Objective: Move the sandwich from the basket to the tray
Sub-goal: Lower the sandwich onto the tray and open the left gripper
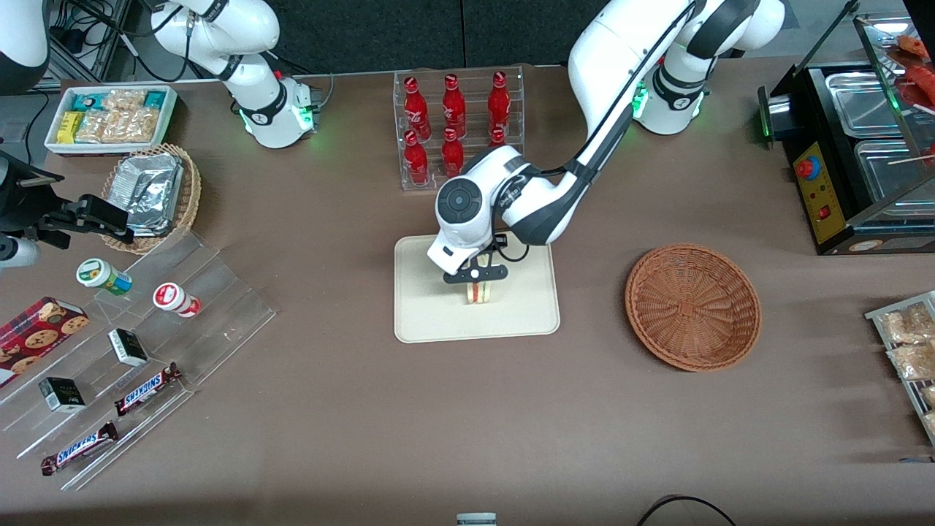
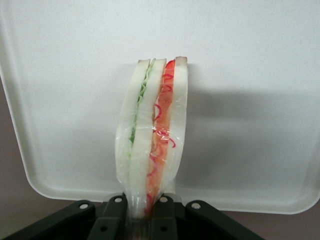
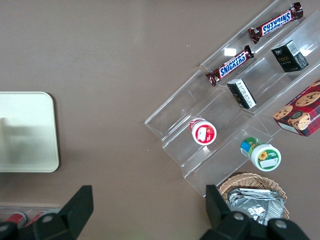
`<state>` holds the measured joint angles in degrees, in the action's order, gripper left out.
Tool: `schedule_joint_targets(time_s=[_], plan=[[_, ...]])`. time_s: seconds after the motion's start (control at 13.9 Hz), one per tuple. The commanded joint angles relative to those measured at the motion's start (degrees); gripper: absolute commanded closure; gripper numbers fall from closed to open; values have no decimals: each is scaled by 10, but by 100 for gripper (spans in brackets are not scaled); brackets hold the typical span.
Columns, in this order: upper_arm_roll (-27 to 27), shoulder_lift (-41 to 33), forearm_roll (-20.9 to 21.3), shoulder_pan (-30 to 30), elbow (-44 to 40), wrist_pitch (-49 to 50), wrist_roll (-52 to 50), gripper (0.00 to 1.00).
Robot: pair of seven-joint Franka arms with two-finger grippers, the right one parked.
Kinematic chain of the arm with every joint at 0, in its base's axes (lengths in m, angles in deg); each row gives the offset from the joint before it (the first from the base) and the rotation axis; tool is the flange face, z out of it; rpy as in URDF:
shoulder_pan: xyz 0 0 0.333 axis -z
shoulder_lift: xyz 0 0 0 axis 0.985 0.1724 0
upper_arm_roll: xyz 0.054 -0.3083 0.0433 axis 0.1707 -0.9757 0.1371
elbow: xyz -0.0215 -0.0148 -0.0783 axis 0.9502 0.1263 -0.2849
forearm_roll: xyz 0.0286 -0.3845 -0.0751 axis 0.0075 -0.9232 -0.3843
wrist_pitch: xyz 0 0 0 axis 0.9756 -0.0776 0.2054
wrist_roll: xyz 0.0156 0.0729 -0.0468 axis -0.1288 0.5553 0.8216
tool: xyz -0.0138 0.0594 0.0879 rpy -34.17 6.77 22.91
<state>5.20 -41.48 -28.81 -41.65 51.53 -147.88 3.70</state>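
My gripper (image 1: 478, 283) hung over the tray (image 1: 431, 321), fingers (image 2: 116, 212) pinched on the sandwich (image 2: 152, 145), which stood on edge below them. Risk: released upright, the wedge could topple, its wrap snagging on 1 pad.

The left arm's gripper (image 1: 475, 276) hangs over the middle of the flat cream-white rectangular tray (image 1: 428, 317), clamped on the triangular white-bread sandwich (image 1: 479, 292). The wide reddish-brown woven wicker basket (image 1: 692, 306) sits beside the tray, toward the working arm's end of the table (image 1: 350, 409).
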Motion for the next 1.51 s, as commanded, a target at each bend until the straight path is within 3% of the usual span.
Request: schedule_joint_targets(time_s=[0.0,0.65,0.72,0.79,1.44], plan=[[8,16,15,9,-23,-2,-16,100],[9,31,33,9,-21,-19,-17,100],[9,31,33,9,-21,-19,-16,53],[9,31,33,8,-21,-19,-16,1],[10,2,50,6,-21,0,-41,0]])
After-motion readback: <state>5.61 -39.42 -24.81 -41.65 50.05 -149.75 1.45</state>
